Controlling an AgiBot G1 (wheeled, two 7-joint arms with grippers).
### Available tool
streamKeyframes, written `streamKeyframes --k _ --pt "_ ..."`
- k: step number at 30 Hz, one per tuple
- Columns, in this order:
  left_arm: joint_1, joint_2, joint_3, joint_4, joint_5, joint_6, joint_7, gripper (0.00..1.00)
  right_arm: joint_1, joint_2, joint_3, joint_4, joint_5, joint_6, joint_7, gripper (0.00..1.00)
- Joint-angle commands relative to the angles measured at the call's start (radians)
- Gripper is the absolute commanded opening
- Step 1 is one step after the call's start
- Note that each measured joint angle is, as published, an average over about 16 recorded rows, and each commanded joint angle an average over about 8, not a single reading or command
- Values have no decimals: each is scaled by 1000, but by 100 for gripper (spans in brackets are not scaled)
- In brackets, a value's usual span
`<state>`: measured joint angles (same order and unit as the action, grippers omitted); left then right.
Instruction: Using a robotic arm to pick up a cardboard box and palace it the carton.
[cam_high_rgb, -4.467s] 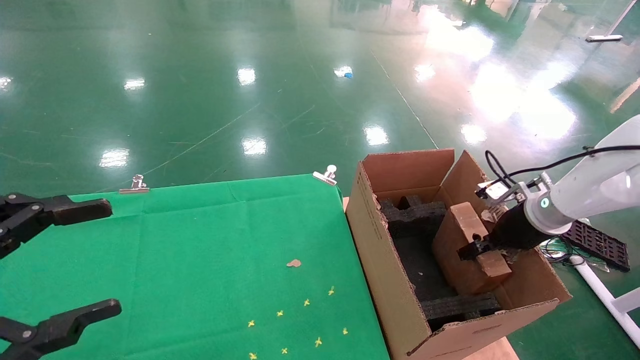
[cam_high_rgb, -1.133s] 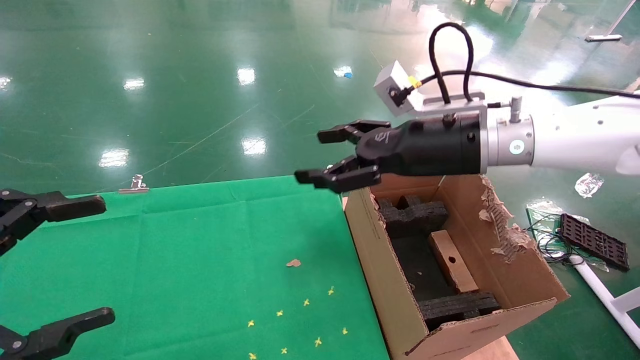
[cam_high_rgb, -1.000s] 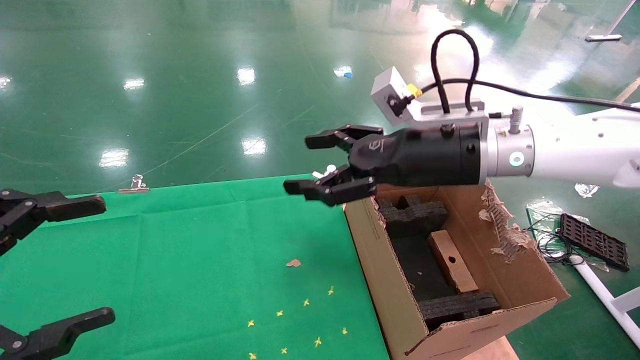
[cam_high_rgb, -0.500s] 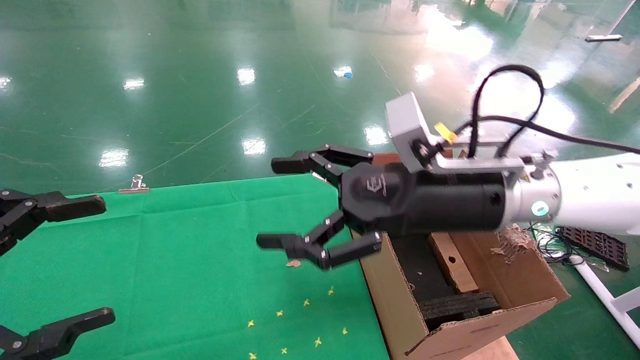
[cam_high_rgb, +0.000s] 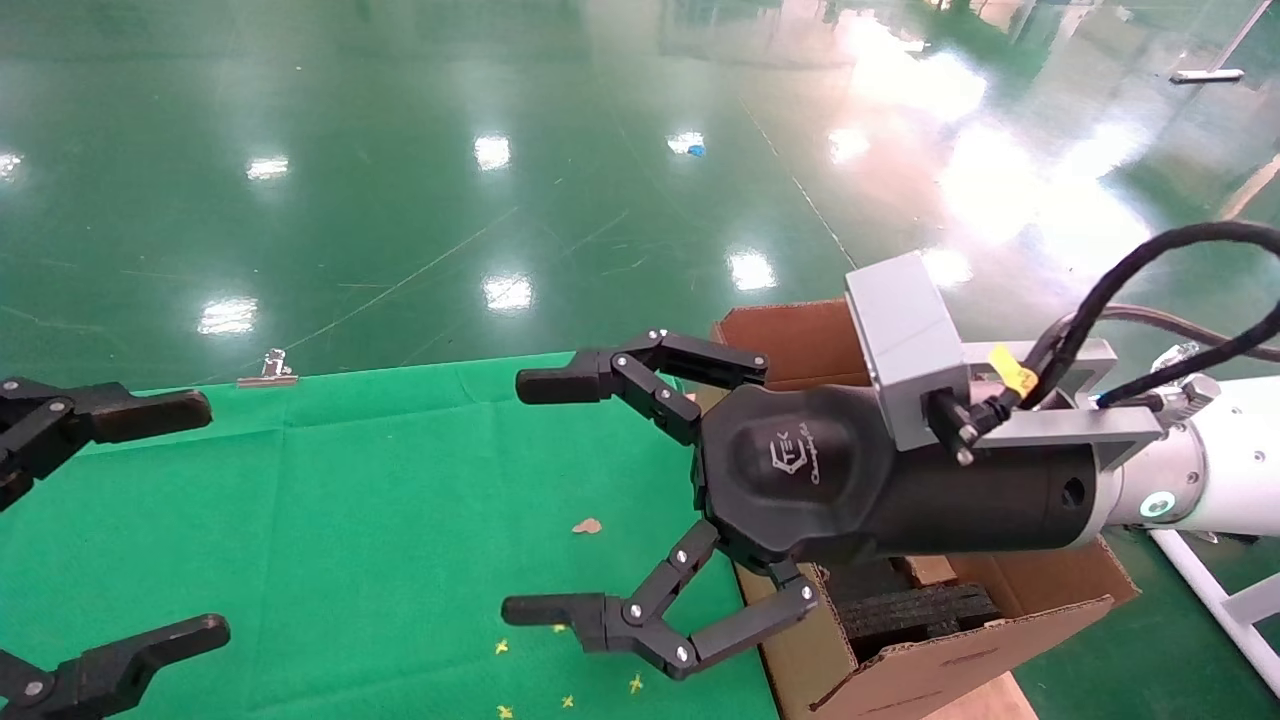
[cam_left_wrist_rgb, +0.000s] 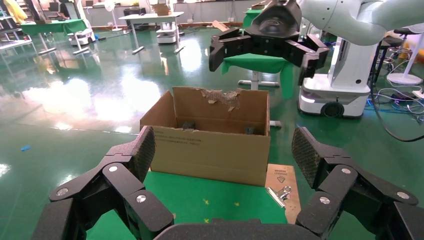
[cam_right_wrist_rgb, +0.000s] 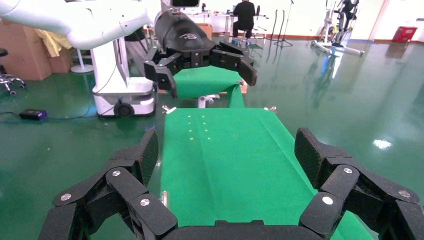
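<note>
Your table (cam_high_rgb: 400, 480) offers open green cloth to swing over. The carton (cam_high_rgb: 1040, 585) stands just off its right edge, and you should clear its upright flaps on any pass. The right gripper (cam_high_rgb: 515, 497) hangs over that edge, jaws wide and empty; the left gripper (cam_high_rgb: 210, 520) sits parked, jaws wide too. Of the cardboard box (cam_high_rgb: 928, 569) only a tan sliver shows inside the carton, beside the black foam (cam_high_rgb: 920, 612) — probably light and stiff, so pinch its slim faces mid-length.

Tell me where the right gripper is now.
In the head view the right gripper hangs open over the green table's right part, just left of the carton, holding nothing.
</note>
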<state>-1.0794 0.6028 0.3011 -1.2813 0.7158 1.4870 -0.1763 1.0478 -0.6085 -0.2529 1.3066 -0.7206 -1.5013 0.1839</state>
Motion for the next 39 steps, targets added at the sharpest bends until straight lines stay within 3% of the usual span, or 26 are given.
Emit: streamKeyframes --k 1,39 --pt "0 0 0 0 0 0 0 100 -8 1 8 7 4 -2 -1 100" --pt "0 0 0 0 0 0 0 100 26 -3 -27 -23 -10 6 4 100"
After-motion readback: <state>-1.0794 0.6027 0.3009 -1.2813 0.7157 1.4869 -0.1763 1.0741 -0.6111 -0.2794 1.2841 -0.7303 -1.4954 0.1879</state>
